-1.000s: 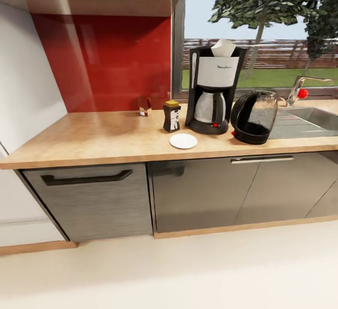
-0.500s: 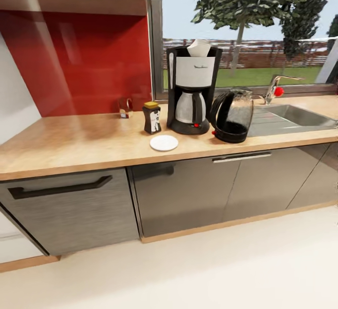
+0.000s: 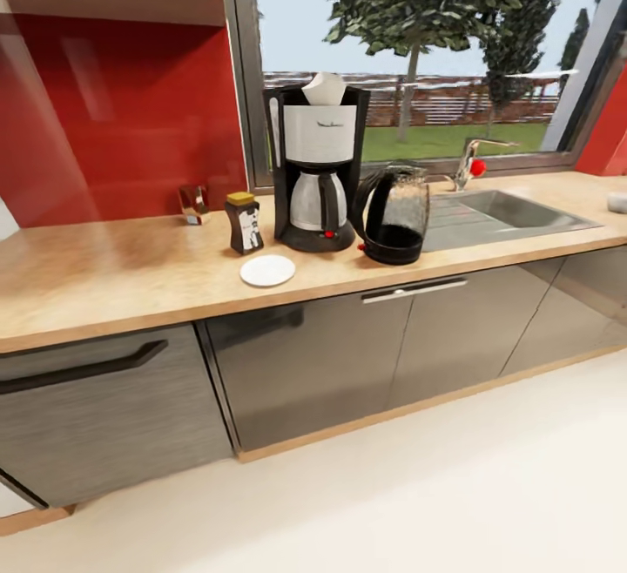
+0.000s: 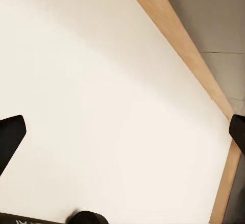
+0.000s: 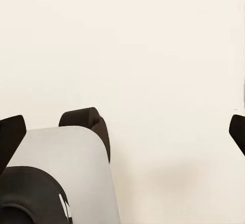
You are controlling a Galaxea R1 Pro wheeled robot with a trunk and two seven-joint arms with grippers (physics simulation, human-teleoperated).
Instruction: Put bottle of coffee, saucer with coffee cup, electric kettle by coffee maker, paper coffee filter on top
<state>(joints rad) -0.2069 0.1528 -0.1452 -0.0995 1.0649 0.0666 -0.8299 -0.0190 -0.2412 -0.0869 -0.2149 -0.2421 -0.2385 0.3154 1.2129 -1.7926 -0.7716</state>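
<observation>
Nearest, the left wrist view shows the left tool (image 4: 122, 132) with its two black fingertips (image 4: 10, 134) spread wide at opposite margins, nothing between them, over pale cream floor (image 4: 92, 81) beside a light wood plinth strip (image 4: 178, 40) and grey cabinet front. The right wrist view shows the right tool (image 5: 122, 132) likewise gaping and empty, two dark fingertips (image 5: 10, 134) cut off at the margins, above the same floor, with a grey rounded part of the robot's body (image 5: 66, 173) and a black wheel-like shape partly in view. In the head view, beyond the floor stand grey cabinet fronts (image 3: 305, 373), two handles countable, the leftmost front cut off. On them lies the long light wood table (image 3: 104, 281). Near its front edge sits one small round white saucer (image 3: 267, 271), bare. Just behind it to the left stands one small glass jar of dark coffee with a yellow lid (image 3: 245, 223); its label is too small to read. Just behind the saucer to the right is one tall black coffee maker with a white front and silver carafe (image 3: 315, 179), carrying one white paper filter (image 3: 324, 89) on top. Beside the machine's right stands one bulbous dark glass kettle (image 3: 394, 214), whether touching I cannot tell. Toward the table's back edge, left of the jar, is one small reddish object (image 3: 193, 204), hard to make out. Farther right lie one steel sink (image 3: 514, 212) and one tap with a red knob (image 3: 470, 164). A pale object (image 3: 617, 201) is cut off at the table's right end. Behind rise the glossy red panel (image 3: 122, 120) and the window.
</observation>
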